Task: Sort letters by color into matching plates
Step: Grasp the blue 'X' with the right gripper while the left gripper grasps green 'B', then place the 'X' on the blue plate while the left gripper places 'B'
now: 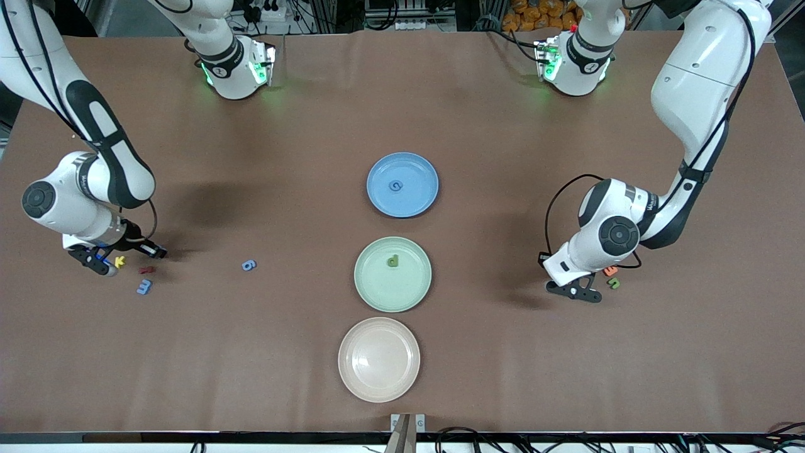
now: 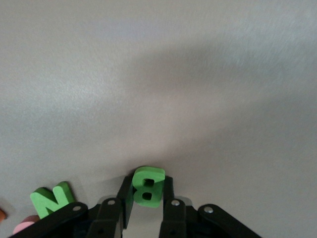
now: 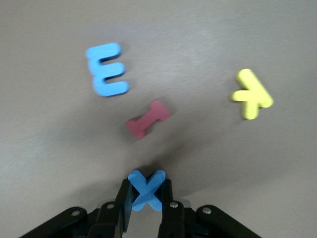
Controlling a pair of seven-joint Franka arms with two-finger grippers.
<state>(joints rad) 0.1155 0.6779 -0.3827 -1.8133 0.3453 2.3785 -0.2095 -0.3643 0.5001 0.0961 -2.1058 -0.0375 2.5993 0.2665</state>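
My left gripper is shut on a green letter B, low at the table near the left arm's end. A green N lies beside it, along with an orange letter. My right gripper is shut on a blue X, low at the right arm's end. Close by lie a blue E, a red I and a yellow letter. The blue plate holds a blue letter. The green plate holds a green letter.
A cream plate stands nearest the front camera, in line with the other two plates. A blue 6 lies alone between the right gripper and the green plate. A pink piece shows at the edge of the left wrist view.
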